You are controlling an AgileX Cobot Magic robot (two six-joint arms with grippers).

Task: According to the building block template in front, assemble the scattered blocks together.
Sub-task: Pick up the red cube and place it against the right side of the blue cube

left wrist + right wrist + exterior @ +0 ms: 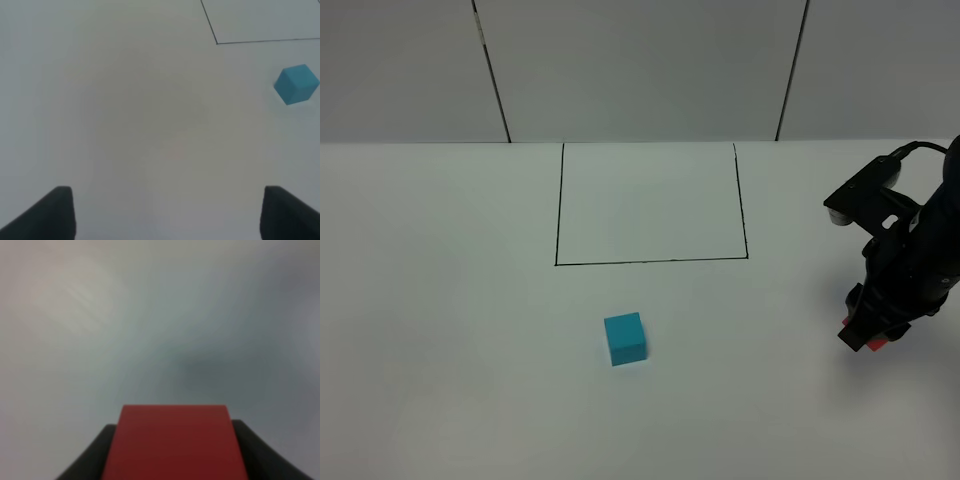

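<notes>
Clamping the red cube [175, 440] between its shut jaws, the right gripper [866, 328] hangs low at the right edge of the desk [440, 330]; whether the cube touches the surface cannot be told. The cyan-blue cube [625, 338] sits alone on the desk, just in front of the black outlined rectangle [650, 262] and well apart from the red one. The left gripper [167, 215] is spread wide over bare desk with nothing between its jaws. Both cubes look stiff, light and matte, so probably neither fragile nor slippery. Two opposite flat faces, taken squarely, seem the best hold, and a light cube would likely slide at a slight nudge.
</notes>
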